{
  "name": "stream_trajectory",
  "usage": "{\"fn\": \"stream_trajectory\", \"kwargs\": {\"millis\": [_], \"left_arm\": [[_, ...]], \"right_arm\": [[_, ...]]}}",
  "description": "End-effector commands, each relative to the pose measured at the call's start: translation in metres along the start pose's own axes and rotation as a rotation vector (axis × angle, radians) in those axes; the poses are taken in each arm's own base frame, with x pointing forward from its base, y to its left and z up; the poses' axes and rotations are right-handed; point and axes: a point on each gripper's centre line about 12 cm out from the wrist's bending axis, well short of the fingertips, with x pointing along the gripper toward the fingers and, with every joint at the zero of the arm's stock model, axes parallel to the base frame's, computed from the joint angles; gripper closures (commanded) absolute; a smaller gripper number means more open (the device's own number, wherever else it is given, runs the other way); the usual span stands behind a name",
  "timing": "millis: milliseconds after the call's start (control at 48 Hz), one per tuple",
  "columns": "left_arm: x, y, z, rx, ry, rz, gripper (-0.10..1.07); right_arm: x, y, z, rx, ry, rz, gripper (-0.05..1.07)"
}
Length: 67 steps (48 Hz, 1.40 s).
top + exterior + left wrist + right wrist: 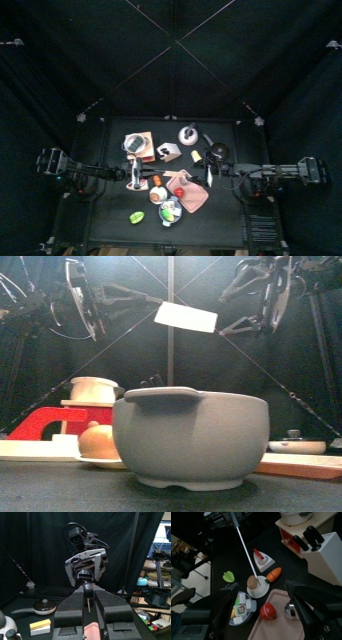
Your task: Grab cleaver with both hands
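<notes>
The left gripper (87, 596) is up in the air with its jaws closed tight on the cleaver (187, 316). In its own wrist view the cleaver shows edge-on as a thin line pinched between the two jaws. Seen from the table front, the pale blade hangs tilted, high above everything, with one end at the left gripper and the other reaching out toward the other arm.

Facing it, just beyond the cleaver's far end, is the right gripper (85, 571). Its jaws are spread wide and nothing is in them. It looks lined up with the left gripper, near the cleaver but not yet touching it.

The step in hand, I'd say, is getting that second grip on. To do it well, the right gripper should come straight in along the line between the two grippers. Its open jaws should straddle the flat sides of the cleaver, not the edge, and close only once the metal sits well between them. The left gripper ought to stay dead steady meanwhile, because a nudge could twist the cleaver in its pinch.

Well below both grippers sit a grey pot (187, 441), a carrot (273, 574) and a tomato (268, 611), so a dropped cleaver would land among them.
</notes>
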Motion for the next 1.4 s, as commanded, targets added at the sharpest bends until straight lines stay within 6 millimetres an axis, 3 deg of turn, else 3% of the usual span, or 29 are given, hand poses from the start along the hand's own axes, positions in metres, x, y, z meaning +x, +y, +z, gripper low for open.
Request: {"fn": "stream_trajectory", "kwargs": {"millis": [0,333,979,1167,1375], "left_arm": [[0.009,-0.003,0.008,-0.004,-0.039,-0.007,0.54],[0.010,-0.005,0.003,-0.007,-0.028,-0.012,0.54],[0.006,-0.005,-0.001,-0.006,-0.011,-0.012,0.55],[-0.001,-0.008,-0.011,-0.009,0.046,-0.025,0.54],[-0.008,-0.015,-0.028,0.008,0.152,-0.068,0.54]], "right_arm": [[0.003,0.003,0.007,-0.021,-0.033,0.011,-0.01],[0.009,0.002,0.005,-0.051,-0.053,0.013,0.04],[0.013,-0.002,-0.004,-0.084,-0.084,0.018,0.60],[0.012,0.004,-0.014,-0.154,-0.060,0.044,0.68],[0.015,0.014,-0.033,-0.298,-0.005,0.094,0.69]]}}
